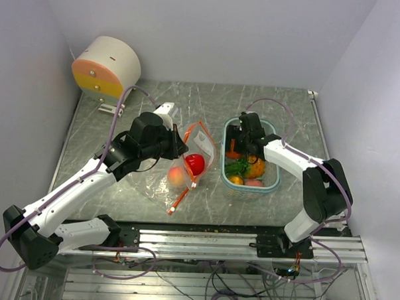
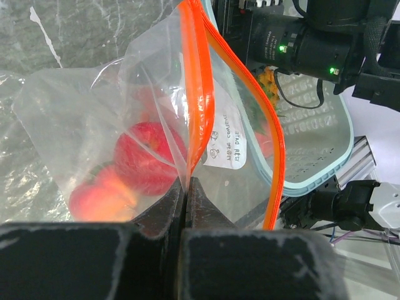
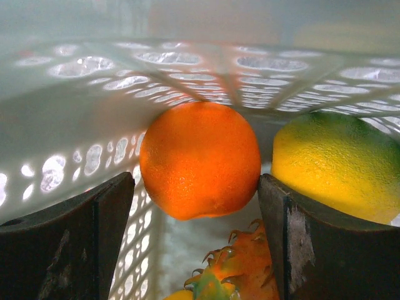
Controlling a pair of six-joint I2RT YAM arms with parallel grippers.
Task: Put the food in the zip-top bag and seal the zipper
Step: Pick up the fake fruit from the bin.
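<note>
A clear zip-top bag [image 1: 189, 166] with an orange zipper [image 2: 201, 81] lies mid-table with its mouth held up and open. Inside it are a red apple [image 2: 150, 159] and a peach [image 2: 100, 199]. My left gripper [image 2: 186, 187] is shut on the bag's edge by the zipper; it also shows in the top view [image 1: 180, 148]. My right gripper [image 3: 197, 187] is open inside the teal basket [image 1: 273, 181], its fingers on either side of an orange [image 3: 200, 159]; the right finger touches it. A yellow-green fruit [image 3: 337, 165] and a spiky orange-green toy [image 3: 247, 269] lie beside it.
The basket's slatted wall [image 3: 75, 106] stands close behind the orange. A round cream and orange device [image 1: 107, 67] sits at the back left. Side walls enclose the table. A metal rail [image 1: 249, 244] runs along the near edge.
</note>
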